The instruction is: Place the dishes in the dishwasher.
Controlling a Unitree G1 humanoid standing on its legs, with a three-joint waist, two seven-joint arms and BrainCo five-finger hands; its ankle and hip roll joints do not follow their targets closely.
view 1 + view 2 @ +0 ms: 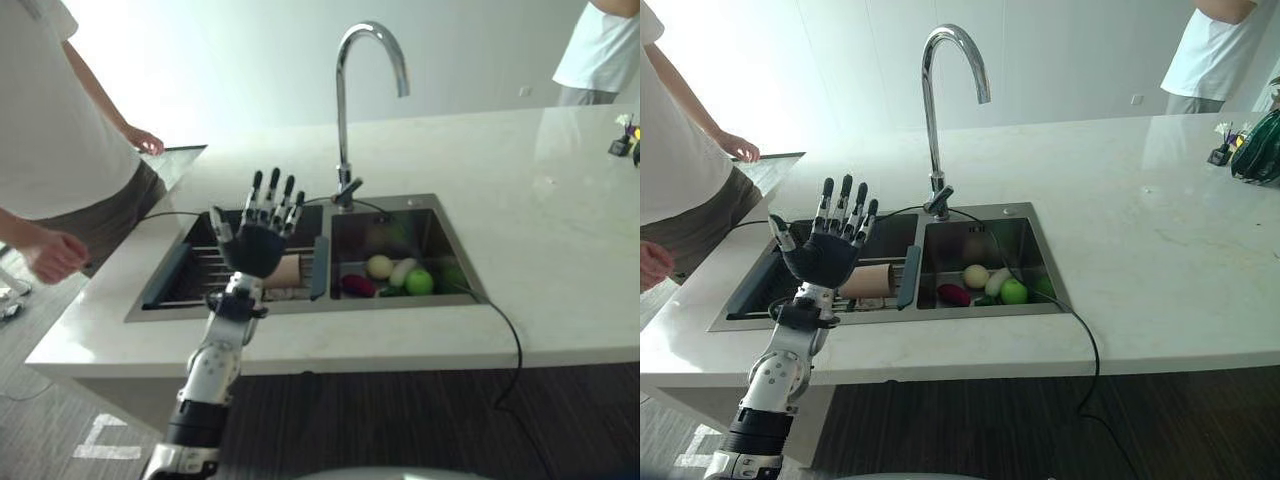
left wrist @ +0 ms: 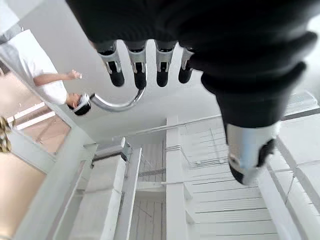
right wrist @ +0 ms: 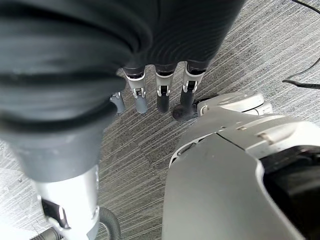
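Raised over the near edge of the counter (image 1: 560, 250), the left hand (image 1: 258, 240) has its fingers straight and spread, holding nothing. Beyond and just below it, the left basin of the sink (image 1: 300, 310) holds a rack (image 1: 200, 272) with a tan cup (image 1: 286, 271) lying on its side, long axis crosswise. A few pieces of produce lie in the right basin. Hanging low toward the floor, the right hand (image 3: 150, 95) is relaxed and empty, so the left is nearer.

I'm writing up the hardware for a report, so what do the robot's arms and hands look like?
The left arm is silver-grey, jointed, with dark bands. The left hand has a dark ribbed cover over its back and wrist, and silver fingers with dark tips. The right hand looks the same: dark ribbed cover, silver dark-tipped fingers.
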